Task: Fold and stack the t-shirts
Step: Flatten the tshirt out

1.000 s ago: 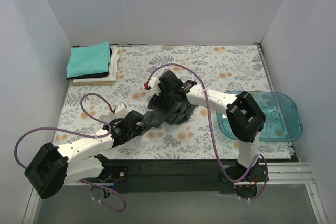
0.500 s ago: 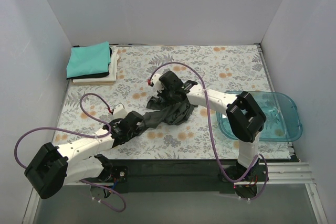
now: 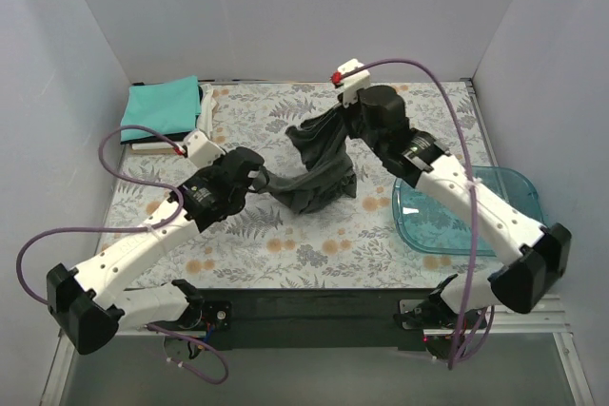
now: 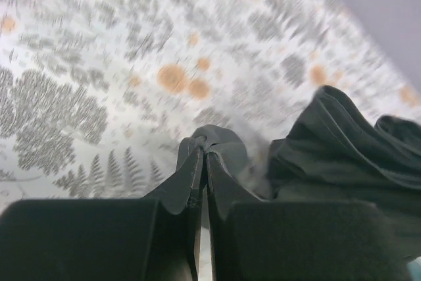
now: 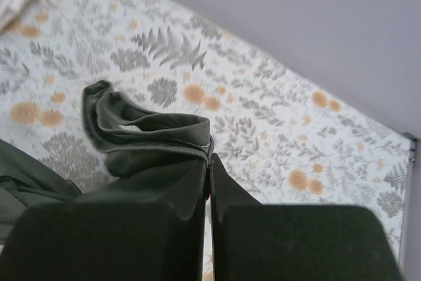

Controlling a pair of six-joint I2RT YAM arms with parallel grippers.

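Observation:
The dark charcoal t-shirt (image 3: pixel 319 176) hangs bunched between both grippers above the middle of the floral table. My left gripper (image 3: pixel 257 173) is shut on one end of it; a small fold of the dark charcoal t-shirt (image 4: pixel 222 139) shows at the left gripper (image 4: pixel 205 151). Higher and farther back, my right gripper (image 3: pixel 350 113) is shut on the other end, and a hemmed edge of the dark charcoal t-shirt (image 5: pixel 148 137) curls out from the right gripper (image 5: pixel 210 151). At the back left lies a folded stack: teal t-shirt (image 3: pixel 160 108) on top, black t-shirt (image 3: pixel 204 105) and white t-shirt (image 3: pixel 212 116) edges beneath.
A translucent blue-green tub (image 3: pixel 504 199) sits at the right edge of the table, under the right forearm. Grey walls close in the table on three sides. The left arm's purple cable (image 3: pixel 133 135) loops near the stack.
The right gripper has shut on the shirt and lifted it up and back to the right. The left gripper, still shut on the shirt, has moved back and up, stretching the fabric between them.

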